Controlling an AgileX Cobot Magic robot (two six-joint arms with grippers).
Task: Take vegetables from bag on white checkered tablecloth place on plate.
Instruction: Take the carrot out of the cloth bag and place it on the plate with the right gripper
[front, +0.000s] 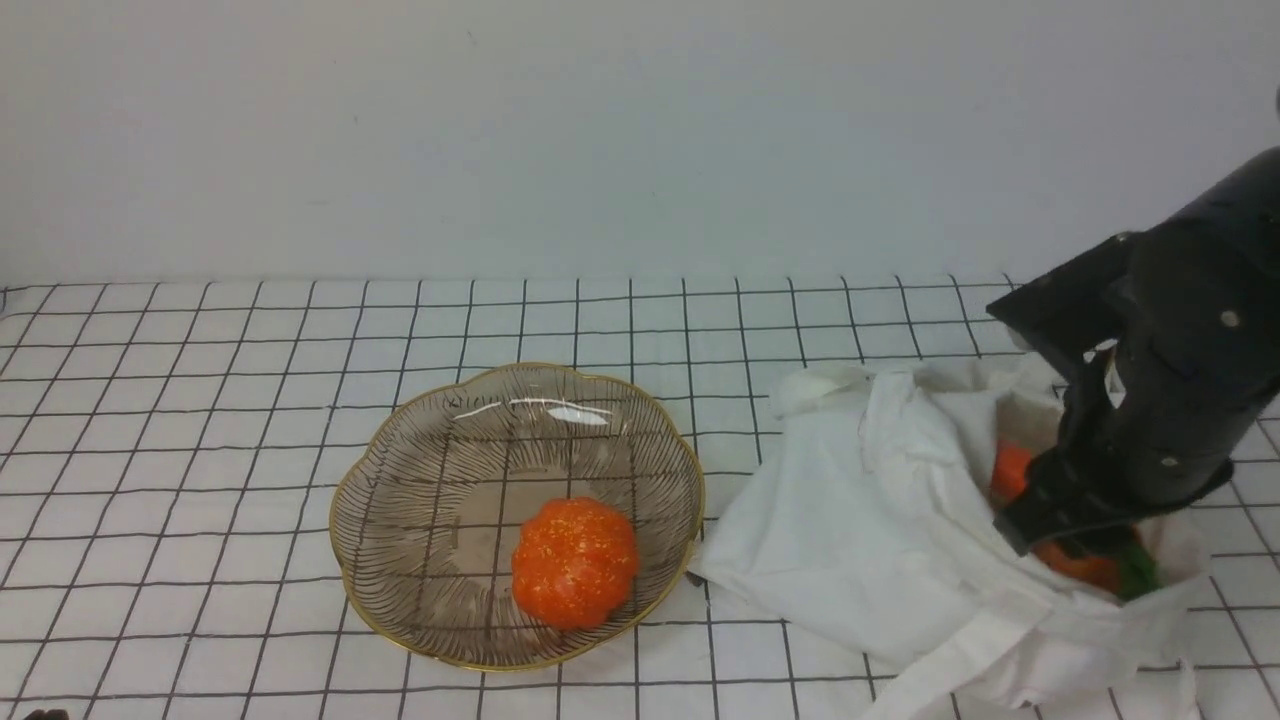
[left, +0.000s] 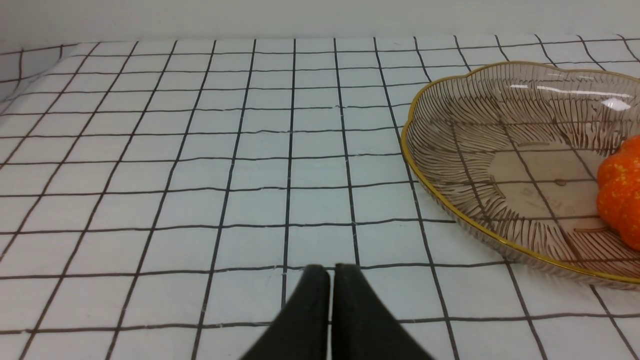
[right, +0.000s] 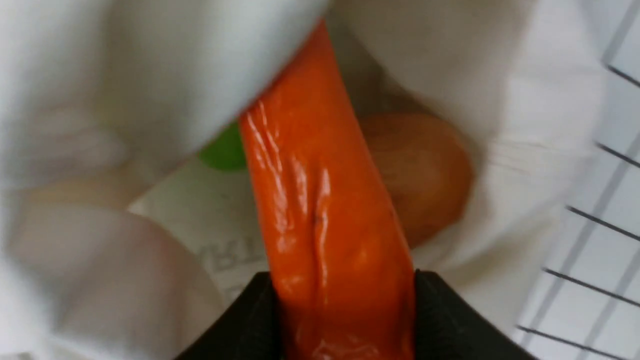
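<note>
The white cloth bag (front: 870, 520) lies open on the checkered tablecloth (front: 200, 450), to the right of the plate (front: 520, 366). My right gripper (right: 345, 290) reaches into the bag's mouth and is shut on the long red pepper (right: 320, 210), with a black finger pressed on each side of it. Behind the pepper inside the bag lie a smooth orange lump (right: 425, 170) and a small green piece (right: 225, 152). In the front view something green shows below the right gripper (front: 1080, 520). My left gripper (left: 331, 272) is shut and holds nothing, low over the cloth left of the plate.
A glittery orange ribbed pumpkin (front: 574, 562) sits in the near right part of the plate. The bag's strap handles trail toward the front edge (front: 950, 670). A plain white wall stands behind the table.
</note>
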